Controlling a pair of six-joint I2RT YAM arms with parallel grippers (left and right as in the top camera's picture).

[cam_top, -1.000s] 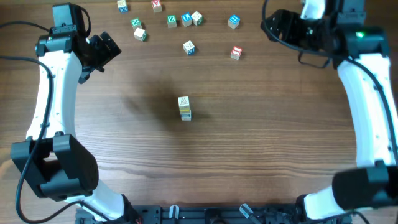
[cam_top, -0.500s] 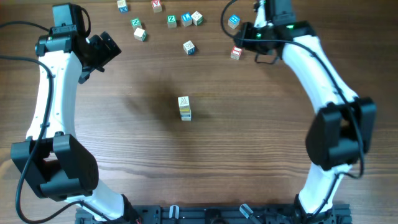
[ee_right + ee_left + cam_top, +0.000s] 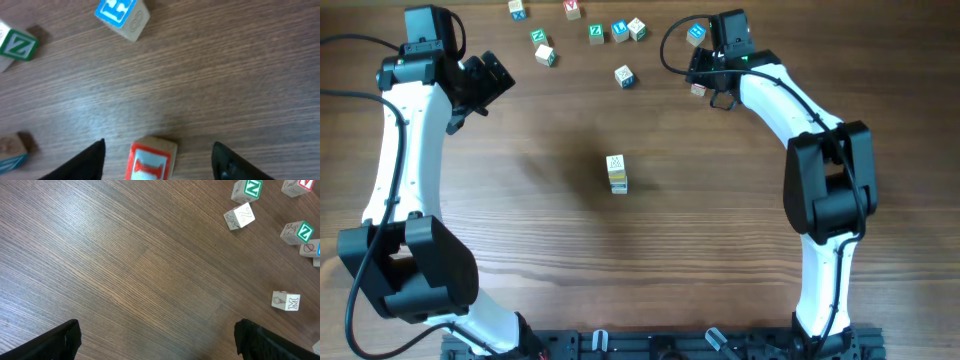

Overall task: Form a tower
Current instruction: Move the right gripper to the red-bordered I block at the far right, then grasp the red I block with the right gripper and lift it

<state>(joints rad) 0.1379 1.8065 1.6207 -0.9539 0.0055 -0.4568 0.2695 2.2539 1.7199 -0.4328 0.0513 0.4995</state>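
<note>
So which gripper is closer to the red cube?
Right. The right gripper is over the red cube, its open fingers on either side of it without touching. The left gripper is far off, on the opposite side of the table.

tower [image 3: 616,173] | pale cube stack, yellow side face | upright | centre of table [image 3: 520,250]

Both arms are the same build: long, rounded white shells with chunky black joint housings at the elbows and bases. The left arm [image 3: 392,150] has a thin black cable [image 3: 350,95] running along its outer side. The right arm [image 3: 775,95] has its own cable loop [image 3: 665,40] up by the wrist, plus a tiny green light [image 3: 744,58] glowing there. The left tool [image 3: 159,341] and right tool [image 3: 157,159] have plain matte-black fingers [image 3: 80,162]. Can't make out any markings or screws.
</note>
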